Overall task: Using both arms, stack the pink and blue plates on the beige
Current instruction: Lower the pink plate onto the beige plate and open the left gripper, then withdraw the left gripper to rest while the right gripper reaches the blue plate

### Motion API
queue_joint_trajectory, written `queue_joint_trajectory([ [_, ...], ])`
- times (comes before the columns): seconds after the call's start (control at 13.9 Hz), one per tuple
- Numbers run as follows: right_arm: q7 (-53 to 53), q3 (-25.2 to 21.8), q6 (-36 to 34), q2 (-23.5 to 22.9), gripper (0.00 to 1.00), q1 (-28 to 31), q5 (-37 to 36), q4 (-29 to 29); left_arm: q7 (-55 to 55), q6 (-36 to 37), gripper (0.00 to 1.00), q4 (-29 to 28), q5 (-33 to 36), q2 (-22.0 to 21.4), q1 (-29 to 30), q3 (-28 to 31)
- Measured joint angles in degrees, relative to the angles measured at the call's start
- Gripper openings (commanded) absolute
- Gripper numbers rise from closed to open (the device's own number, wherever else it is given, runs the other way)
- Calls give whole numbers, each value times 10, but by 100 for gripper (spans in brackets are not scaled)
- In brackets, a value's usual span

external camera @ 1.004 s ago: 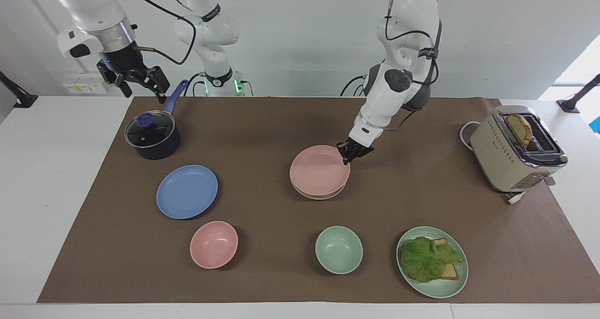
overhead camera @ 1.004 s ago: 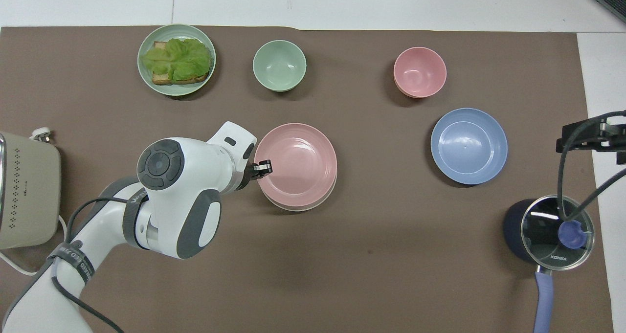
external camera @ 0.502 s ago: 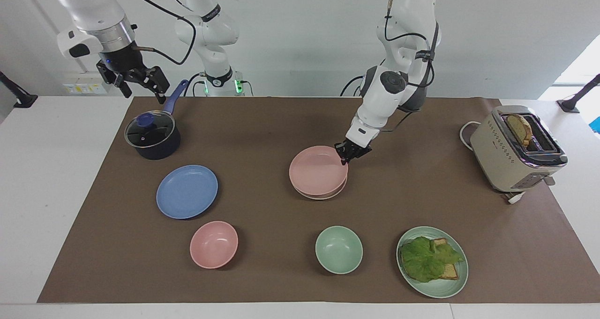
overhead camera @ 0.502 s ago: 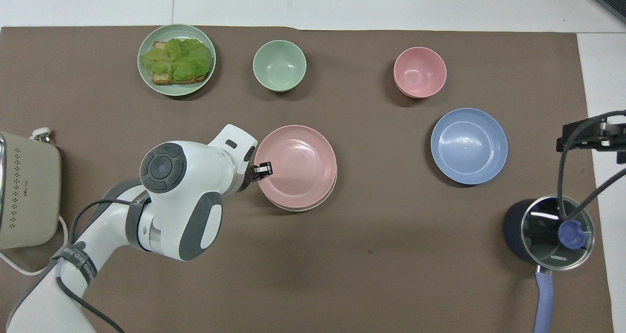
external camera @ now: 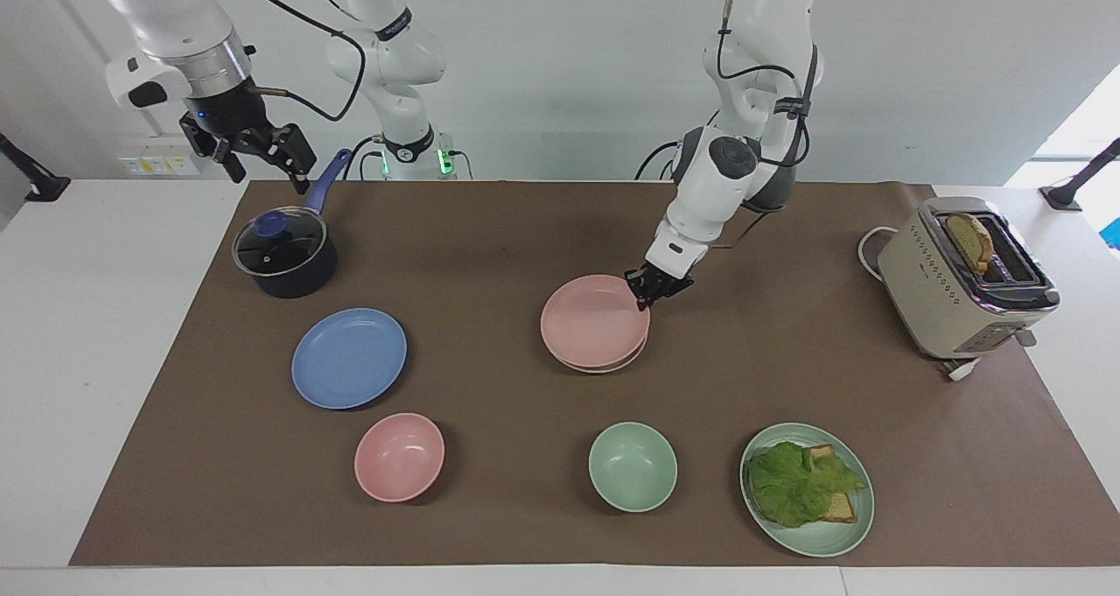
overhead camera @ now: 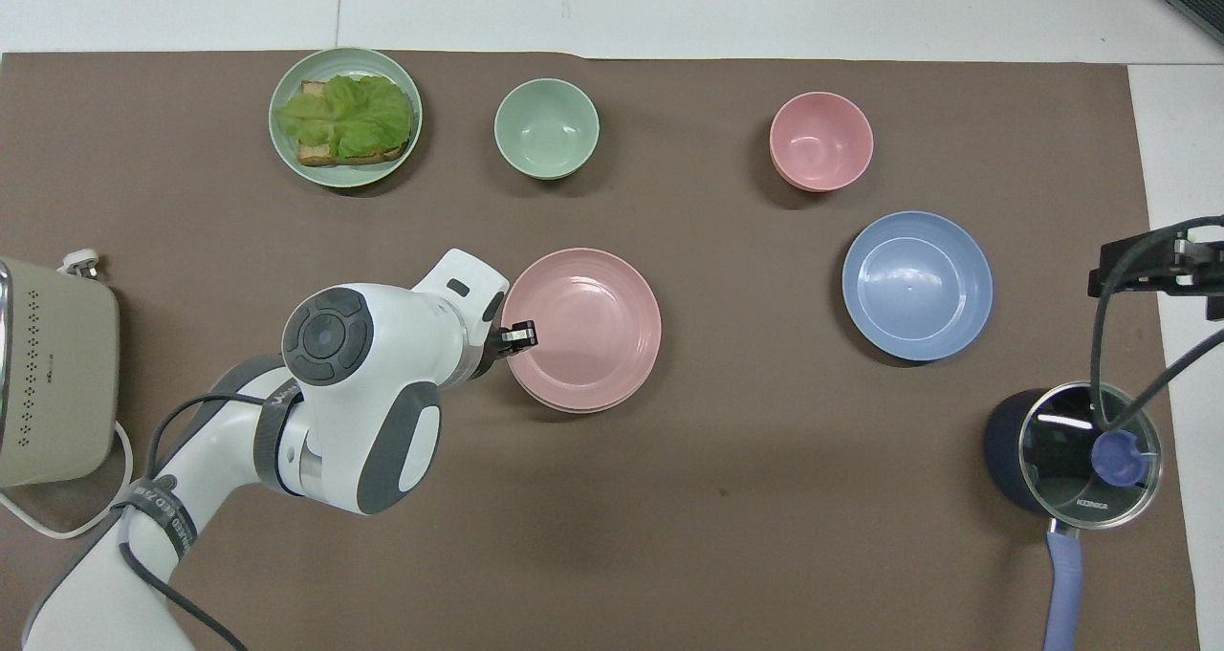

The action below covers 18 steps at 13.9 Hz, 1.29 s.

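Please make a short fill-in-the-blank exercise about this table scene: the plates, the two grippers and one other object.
1. The pink plate lies on top of the ______ plate.
2. The left gripper is shut on the rim of the ______ plate.
3. The blue plate lies alone on the brown mat, with ______ stacked on it.
4. The right gripper is open high up beside the ______.

Missing words: beige; pink; nothing; pot

Toaster (external camera: 965, 278), lidded pot (external camera: 285, 254), 2 bowls (external camera: 399, 457), lettuce plate (external camera: 807, 488) on brown mat (external camera: 490, 228).
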<state>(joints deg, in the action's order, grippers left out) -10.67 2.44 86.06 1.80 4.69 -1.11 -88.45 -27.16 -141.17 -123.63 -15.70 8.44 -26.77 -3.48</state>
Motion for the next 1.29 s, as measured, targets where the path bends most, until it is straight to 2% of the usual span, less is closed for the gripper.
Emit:
queue_joint_trajectory([
  [0.57, 2, 0, 0, 0, 100, 1, 0, 0, 0, -3, 2, 0, 0, 1, 0, 0],
  [0.65, 8, -1, 0, 0, 100, 1, 0, 0, 0, -3, 15, 0, 0, 1, 0, 1],
  [0.72, 14, -2, 0, 0, 100, 1, 0, 0, 0, -4, 49, 0, 0, 1, 0, 1],
  [0.79, 16, -3, 0, 0, 100, 1, 0, 0, 1, -4, 60, 0, 0, 1, 0, 1],
  [0.93, 19, -4, 0, 0, 100, 2, 0, 0, 1, -4, 91, 0, 0, 1, 0, 1],
  [1.0, 19, -5, 0, 0, 100, 2, 0, 0, 1, -5, 100, 0, 0, 1, 0, 2],
  [1.29, 19, -6, 0, 0, 100, 2, 0, 0, 1, 25, 100, 20, 5, 2, 3, 10],
])
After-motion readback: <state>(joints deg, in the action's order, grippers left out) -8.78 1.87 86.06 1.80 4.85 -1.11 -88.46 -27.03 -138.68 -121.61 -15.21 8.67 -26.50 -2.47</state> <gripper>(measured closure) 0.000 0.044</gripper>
